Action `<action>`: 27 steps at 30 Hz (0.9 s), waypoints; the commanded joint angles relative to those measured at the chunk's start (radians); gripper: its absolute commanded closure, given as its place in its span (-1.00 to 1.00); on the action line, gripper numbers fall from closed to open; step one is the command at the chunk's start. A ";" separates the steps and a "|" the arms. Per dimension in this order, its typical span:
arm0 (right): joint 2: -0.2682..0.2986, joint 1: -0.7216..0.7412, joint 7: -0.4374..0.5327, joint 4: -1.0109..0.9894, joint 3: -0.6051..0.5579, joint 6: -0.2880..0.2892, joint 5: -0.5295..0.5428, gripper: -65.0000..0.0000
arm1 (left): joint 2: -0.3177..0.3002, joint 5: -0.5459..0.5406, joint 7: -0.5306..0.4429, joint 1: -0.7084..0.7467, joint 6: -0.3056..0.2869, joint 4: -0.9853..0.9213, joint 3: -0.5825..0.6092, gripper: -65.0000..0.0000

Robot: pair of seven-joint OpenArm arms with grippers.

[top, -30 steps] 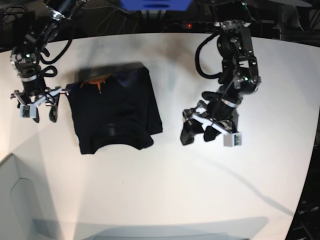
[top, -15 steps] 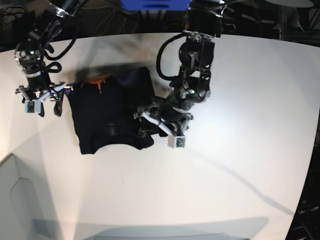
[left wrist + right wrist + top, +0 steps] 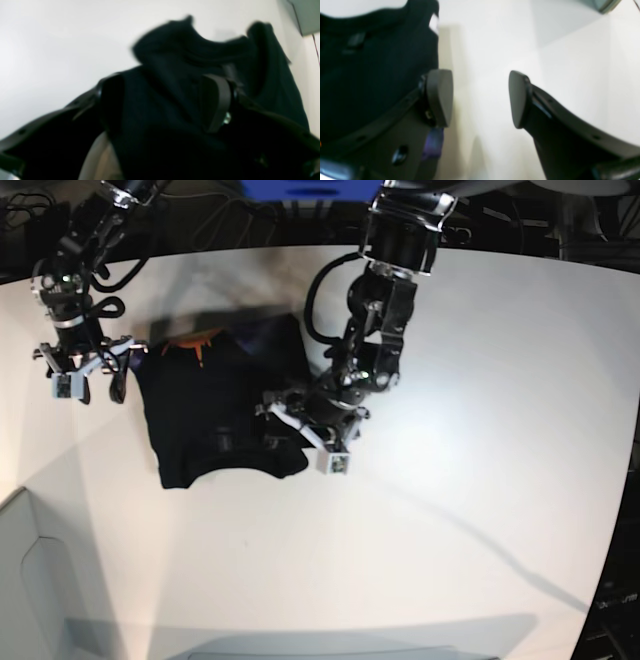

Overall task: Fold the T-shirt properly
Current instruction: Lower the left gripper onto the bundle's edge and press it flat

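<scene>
I see the T-shirt (image 3: pixel 225 405) lying folded into a rough dark rectangle on the white counter (image 3: pixel 470 430), toward my right arm's side, with the orange mark near the far edge. My left claw (image 3: pixel 300 430) sits low over the shirt's near corner, jaws spread wide; in the left wrist view black cloth lies between its fingers (image 3: pixel 217 102), but I cannot tell whether they touch it. My right claw (image 3: pixel 85 380) is released, jaws apart, hanging just beside the shirt's edge over bare counter, holding nothing.
</scene>
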 commanded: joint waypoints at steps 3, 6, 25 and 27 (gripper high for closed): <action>0.011 0.003 0.032 0.018 0.003 0.011 0.019 -0.10 | 0.010 -0.009 -0.016 -0.020 -0.006 0.011 0.030 -0.38; 0.011 0.003 0.034 0.018 0.006 0.011 0.019 -0.10 | 0.010 -0.009 -0.029 -0.022 -0.006 0.009 0.041 -0.31; 0.012 0.014 0.032 0.018 0.000 0.011 0.019 -0.10 | 0.010 -0.094 -0.095 0.010 0.017 0.172 0.022 1.00; 0.012 0.014 0.032 0.018 0.000 0.011 0.019 -0.10 | 0.010 -0.111 -0.095 0.023 0.080 0.227 0.021 1.00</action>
